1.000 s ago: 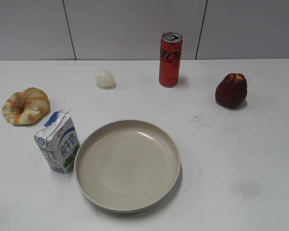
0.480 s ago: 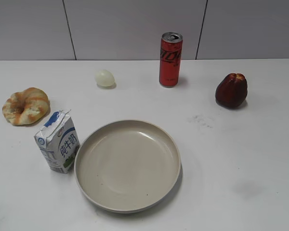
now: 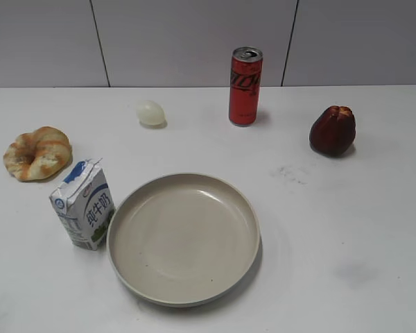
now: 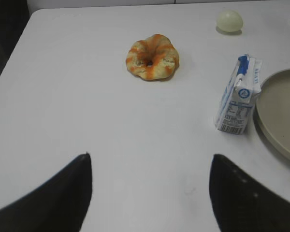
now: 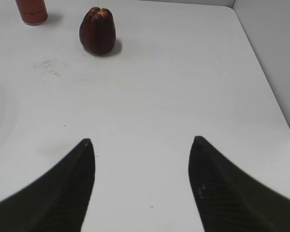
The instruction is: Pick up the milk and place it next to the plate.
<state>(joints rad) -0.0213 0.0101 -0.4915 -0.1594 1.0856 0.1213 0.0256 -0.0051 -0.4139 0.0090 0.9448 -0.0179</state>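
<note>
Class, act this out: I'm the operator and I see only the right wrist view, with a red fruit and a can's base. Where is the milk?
Observer: The milk stands upright close beside the plate, on its left in the exterior view.
Operator: Is the left gripper holding it?
Observer: No. The left gripper is open over bare table, apart from the carton.
Operator: Anything else near it?
Observer: A ring-shaped bread lies farther back, to its left.

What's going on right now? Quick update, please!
Left gripper open, empty, above bare table. Right gripper open, empty. Milk upright beside the plate, on its left. Nothing blocking it.
</note>
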